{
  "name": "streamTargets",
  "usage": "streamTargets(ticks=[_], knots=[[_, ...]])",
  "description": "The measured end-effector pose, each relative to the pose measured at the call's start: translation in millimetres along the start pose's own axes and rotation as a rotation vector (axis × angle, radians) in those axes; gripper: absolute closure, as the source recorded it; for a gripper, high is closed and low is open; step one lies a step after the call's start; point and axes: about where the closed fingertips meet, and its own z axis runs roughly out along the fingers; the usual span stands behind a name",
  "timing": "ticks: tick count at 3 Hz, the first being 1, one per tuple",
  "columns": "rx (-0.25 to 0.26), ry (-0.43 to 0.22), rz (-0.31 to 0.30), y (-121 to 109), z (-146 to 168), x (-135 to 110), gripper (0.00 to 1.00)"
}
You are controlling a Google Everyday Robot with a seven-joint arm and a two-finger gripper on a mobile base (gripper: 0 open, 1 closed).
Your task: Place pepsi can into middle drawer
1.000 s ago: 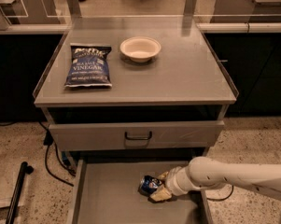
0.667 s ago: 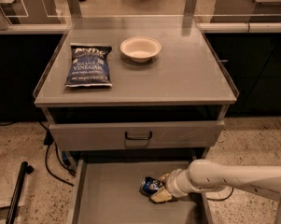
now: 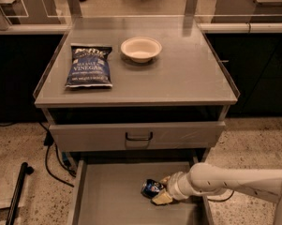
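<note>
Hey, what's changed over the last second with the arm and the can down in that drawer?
Hardly anything. The arm edged very slightly left. The hand is still at the pepsi can, which lies in the same spot on the floor of the middle drawer. The chip bag and bowl on top haven't moved.

Matt grey metal worktop, glossy foil chip bag by its left edge; below the front edge, smooth yellowish-tan plastic pincer at the shiny dented can in the dull metal drawer.
</note>
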Motion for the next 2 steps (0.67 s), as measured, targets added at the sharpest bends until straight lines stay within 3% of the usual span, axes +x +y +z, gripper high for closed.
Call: streamTargets(ticks=[2], knots=[[0.000,0.000,0.000,0.0,0.0,0.0,0.33]])
